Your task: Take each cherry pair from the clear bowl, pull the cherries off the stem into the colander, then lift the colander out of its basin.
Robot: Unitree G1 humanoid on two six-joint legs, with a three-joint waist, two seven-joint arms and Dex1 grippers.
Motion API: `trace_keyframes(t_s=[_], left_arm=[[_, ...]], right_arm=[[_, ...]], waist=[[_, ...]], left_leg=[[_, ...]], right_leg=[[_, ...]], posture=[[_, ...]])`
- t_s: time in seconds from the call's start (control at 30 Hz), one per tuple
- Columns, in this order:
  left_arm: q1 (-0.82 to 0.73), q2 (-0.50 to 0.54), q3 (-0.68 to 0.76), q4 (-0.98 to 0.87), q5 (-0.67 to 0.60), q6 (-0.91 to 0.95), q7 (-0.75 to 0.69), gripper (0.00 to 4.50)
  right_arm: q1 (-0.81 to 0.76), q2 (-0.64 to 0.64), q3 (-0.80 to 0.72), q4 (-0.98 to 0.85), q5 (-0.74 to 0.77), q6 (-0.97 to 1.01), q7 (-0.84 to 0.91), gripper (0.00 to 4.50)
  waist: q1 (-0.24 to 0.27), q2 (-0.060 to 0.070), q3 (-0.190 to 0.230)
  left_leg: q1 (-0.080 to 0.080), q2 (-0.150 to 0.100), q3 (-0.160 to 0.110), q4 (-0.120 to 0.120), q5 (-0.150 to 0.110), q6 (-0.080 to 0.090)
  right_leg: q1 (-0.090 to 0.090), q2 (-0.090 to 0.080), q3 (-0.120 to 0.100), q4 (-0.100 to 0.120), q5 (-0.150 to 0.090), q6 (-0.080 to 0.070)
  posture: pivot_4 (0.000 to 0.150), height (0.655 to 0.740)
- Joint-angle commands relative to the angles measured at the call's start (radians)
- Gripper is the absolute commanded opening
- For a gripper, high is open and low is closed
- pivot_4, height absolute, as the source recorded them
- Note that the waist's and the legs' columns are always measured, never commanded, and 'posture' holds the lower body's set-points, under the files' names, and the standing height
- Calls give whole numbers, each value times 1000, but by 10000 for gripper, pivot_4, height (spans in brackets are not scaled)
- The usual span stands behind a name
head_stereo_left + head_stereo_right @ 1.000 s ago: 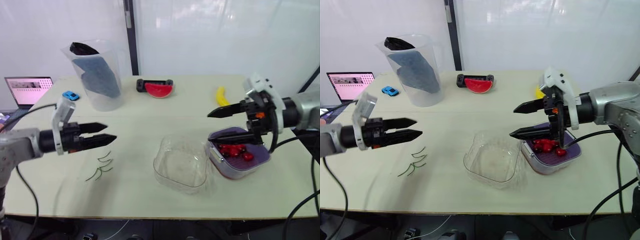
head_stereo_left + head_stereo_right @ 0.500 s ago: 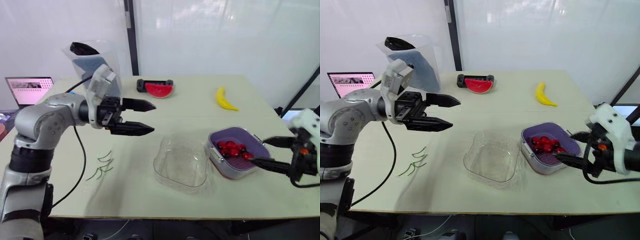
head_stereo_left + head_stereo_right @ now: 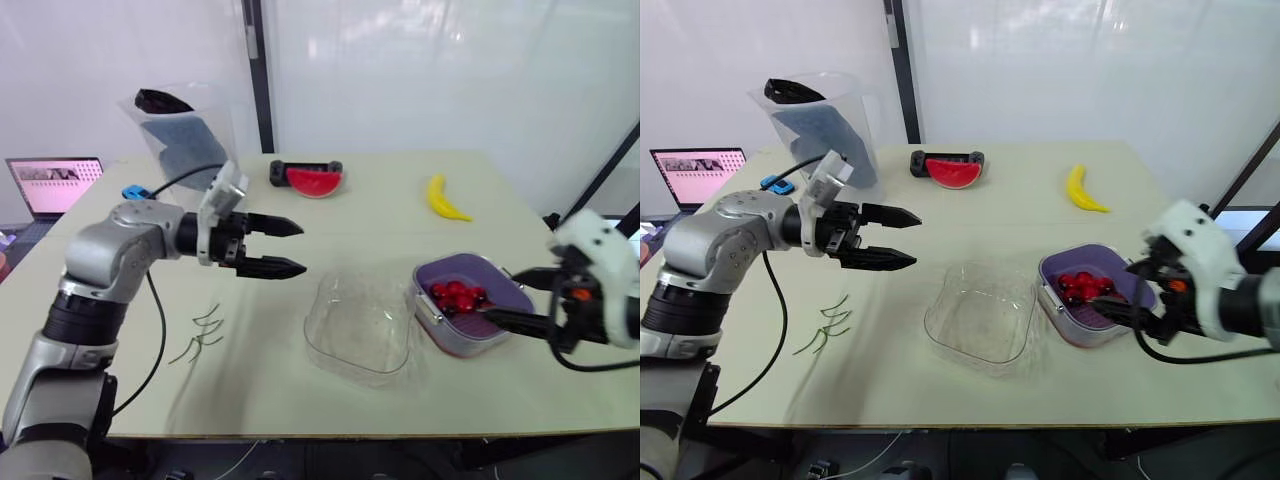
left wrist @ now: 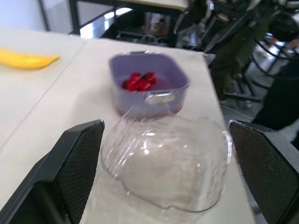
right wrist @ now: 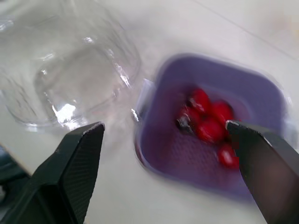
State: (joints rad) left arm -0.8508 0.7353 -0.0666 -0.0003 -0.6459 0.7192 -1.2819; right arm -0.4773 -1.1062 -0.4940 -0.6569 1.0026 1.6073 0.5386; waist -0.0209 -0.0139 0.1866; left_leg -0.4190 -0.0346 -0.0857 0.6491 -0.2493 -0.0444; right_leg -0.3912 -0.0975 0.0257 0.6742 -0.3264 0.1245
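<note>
The clear bowl (image 3: 360, 325) stands empty at the middle of the table. Right of it, touching it, is the purple colander (image 3: 497, 288) in its pale basin (image 3: 445, 338), holding several red cherries (image 3: 460, 295). Bare green stems (image 3: 200, 335) lie on the table at the left. My left gripper (image 3: 300, 248) hovers open, left of and behind the bowl, with nothing in it. My right gripper (image 3: 512, 297) is open at the colander's right rim, its lower finger over the edge. The right wrist view looks down on the cherries (image 5: 210, 121) and the bowl (image 5: 70, 79).
A tall clear jug (image 3: 190, 150) with a dark cloth stands at the back left. Beside it are a blue toy car (image 3: 135, 190) and a laptop (image 3: 55, 180). A watermelon slice (image 3: 315, 180) and a banana (image 3: 440, 197) lie at the back.
My left arm swung from the table's left side in towards the bowl. My right gripper dropped from above the colander to its right rim. Both stayed open.
</note>
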Motion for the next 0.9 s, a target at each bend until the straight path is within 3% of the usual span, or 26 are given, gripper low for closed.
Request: trace_keyframes(t_s=[0.03, 0.27, 0.5, 0.6, 0.8, 0.83, 0.9], left_arm=[[34, 21, 70, -95, -23, 8, 44, 44619], [128, 39, 120, -198, -43, 34, 112, 44619], [161, 47, 139, -254, -54, 53, 169, 44619], [162, 49, 138, -267, -59, 60, 187, 45000], [165, 64, 124, -289, -75, 69, 179, 45000], [164, 68, 122, -285, -73, 66, 175, 45000], [159, 69, 118, -275, -68, 61, 173, 45000]], right_arm=[[-65, 41, 132, 86, 104, 7, -234, 45000], [-114, 103, 273, 169, 295, 7, -532, 45000], [-118, 156, 386, 190, 302, 7, -670, 45000], [-128, 172, 405, 197, 283, 7, -692, 35425], [-144, 154, 424, 192, 272, 7, -691, 4714], [-148, 152, 422, 194, 270, 7, -691, 2172], [-154, 149, 422, 196, 269, 7, -690, 2196]], waist=[[3, 0, 0], [4, 0, 0], [1, 0, 0], [1, 0, 0], [1, 0, 0], [0, 0, 0], [-1, 0, 0]], left_leg=[[-2, 0, -1, 0, 0, 0], [-6, -1, -1, 2, 0, 0], [-6, -1, 0, 2, 0, 0], [-6, -2, 0, 2, 0, 0], [-6, -2, 0, 2, 0, 0], [-6, -2, 0, 2, 0, 0], [-5, -2, 0, 2, 0, 0]], right_leg=[[-2, 0, 0, 0, 0, 0], [-4, -1, -1, 0, 0, 0], [-5, 0, -1, 1, 0, 0], [-5, 0, -1, 2, 0, 0], [-5, 0, -1, 2, 0, 0], [-5, 0, -1, 2, 0, 0], [-5, 0, 0, 2, 0, 0]], posture=[[1500, 7400], [1500, 7400], [1500, 7400], [1500, 7400], [1500, 7400], [1500, 7400], [1500, 7400]])
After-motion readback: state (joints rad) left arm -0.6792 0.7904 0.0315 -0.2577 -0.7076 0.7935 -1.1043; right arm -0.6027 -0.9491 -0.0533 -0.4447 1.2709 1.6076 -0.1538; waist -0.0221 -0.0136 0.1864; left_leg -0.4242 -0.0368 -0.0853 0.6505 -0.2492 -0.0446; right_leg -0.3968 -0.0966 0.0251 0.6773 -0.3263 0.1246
